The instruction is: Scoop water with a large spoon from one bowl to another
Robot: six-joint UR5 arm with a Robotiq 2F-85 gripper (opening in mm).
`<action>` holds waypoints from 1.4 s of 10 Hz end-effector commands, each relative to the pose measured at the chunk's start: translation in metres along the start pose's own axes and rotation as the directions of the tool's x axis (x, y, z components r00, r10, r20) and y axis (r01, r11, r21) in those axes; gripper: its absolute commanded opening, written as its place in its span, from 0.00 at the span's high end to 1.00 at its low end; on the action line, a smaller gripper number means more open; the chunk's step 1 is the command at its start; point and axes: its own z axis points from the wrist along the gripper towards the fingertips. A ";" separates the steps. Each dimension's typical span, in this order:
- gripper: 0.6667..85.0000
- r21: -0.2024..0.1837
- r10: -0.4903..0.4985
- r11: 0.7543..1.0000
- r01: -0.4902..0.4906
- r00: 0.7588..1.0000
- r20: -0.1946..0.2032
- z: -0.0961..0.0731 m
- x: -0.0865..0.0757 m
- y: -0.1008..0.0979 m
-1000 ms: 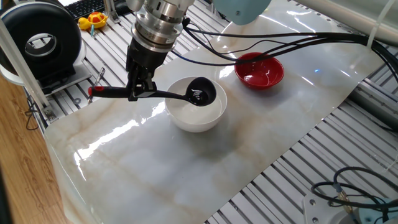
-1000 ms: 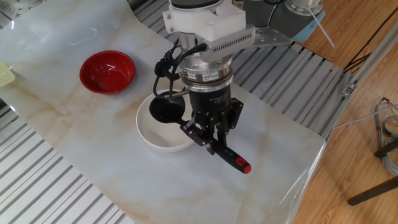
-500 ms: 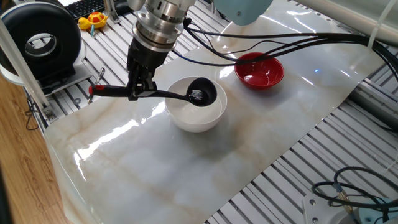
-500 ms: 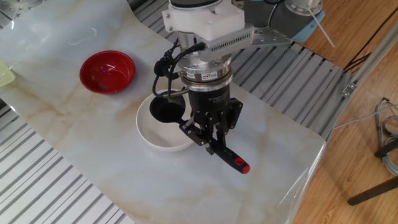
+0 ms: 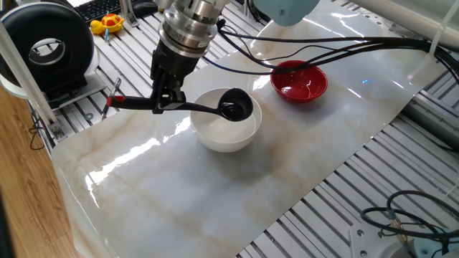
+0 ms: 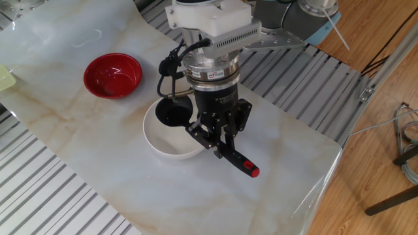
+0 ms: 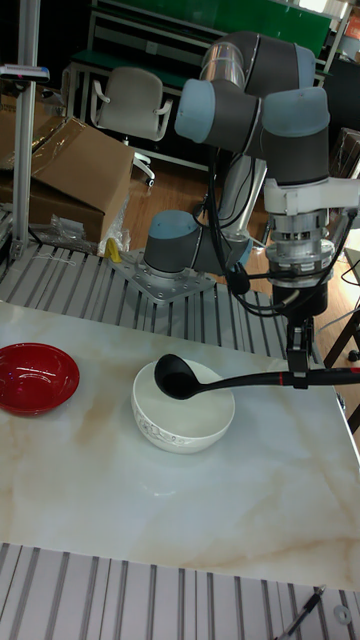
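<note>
In one fixed view the gripper (image 5: pixel 164 102) is pinching the thin handle of the large spoon (image 5: pixel 208 110), whose long axis runs toward 3 o'clock, its deep matte scoop above the thick white bowl (image 5: pixel 224 135). The glossy red bowl (image 5: pixel 299 83) lies at 2 o'clock from the scoop.

In the other fixed view the red bowl (image 6: pixel 112 76) lies at 10 o'clock.

In the tall fixed view the scoop sits above the rim; water is not discernible.
</note>
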 end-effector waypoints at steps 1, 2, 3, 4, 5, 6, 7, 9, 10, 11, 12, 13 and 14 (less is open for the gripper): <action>0.99 0.002 0.004 1.000 -0.004 1.000 0.021 -0.004 0.001 -0.001; 0.99 0.002 0.008 1.000 -0.008 1.000 0.024 -0.004 0.000 -0.002; 0.99 0.005 0.011 1.000 -0.011 1.000 0.027 -0.004 -0.001 -0.002; 0.99 0.010 0.015 1.000 -0.015 1.000 0.024 -0.004 0.000 -0.004; 0.99 0.012 0.018 1.000 -0.018 1.000 0.024 -0.004 0.000 -0.004; 0.99 0.012 0.025 1.000 -0.025 0.999 0.028 -0.004 -0.001 -0.004; 0.99 0.008 0.030 1.000 -0.031 0.999 0.025 -0.006 0.000 -0.003; 0.99 0.008 0.022 1.000 -0.022 1.000 -0.004 -0.013 0.009 0.000; 0.99 0.007 0.016 1.000 -0.016 1.000 -0.012 -0.016 0.016 -0.001; 0.99 0.006 0.009 1.000 -0.009 1.000 -0.014 -0.018 0.023 -0.001; 0.99 0.002 0.008 1.000 -0.008 1.000 -0.017 -0.018 0.024 0.000; 0.99 0.001 0.007 1.000 -0.007 1.000 -0.022 -0.018 0.025 0.000; 0.99 0.005 0.012 1.000 -0.012 0.999 -0.035 -0.018 0.029 -0.001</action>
